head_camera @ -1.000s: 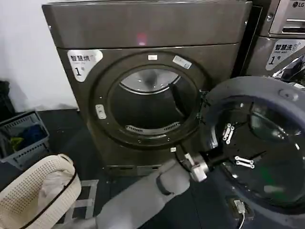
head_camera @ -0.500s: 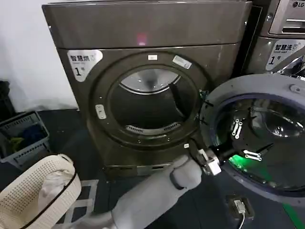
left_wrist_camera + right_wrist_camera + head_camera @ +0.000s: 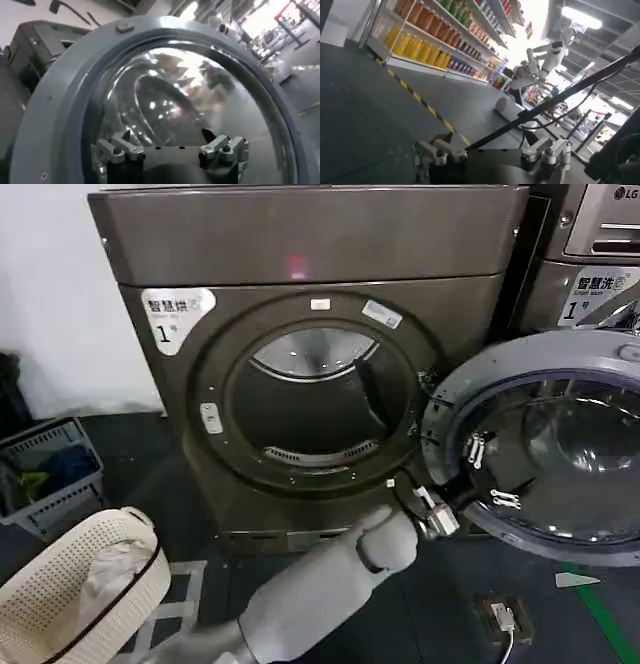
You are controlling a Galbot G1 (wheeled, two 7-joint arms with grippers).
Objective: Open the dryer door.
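1. A laundry room set up inside a large shop-like hall: two big front-loading machines stand side by side, the dryer (image 3: 300, 354) and, at the far right, a washer (image 3: 590, 274), each with a numbered sticker.
2. A laundry basket (image 3: 50, 474) of clothes sits on the left.
3. Stocked shelves (image 3: 435, 45) of bottles line an aisle.
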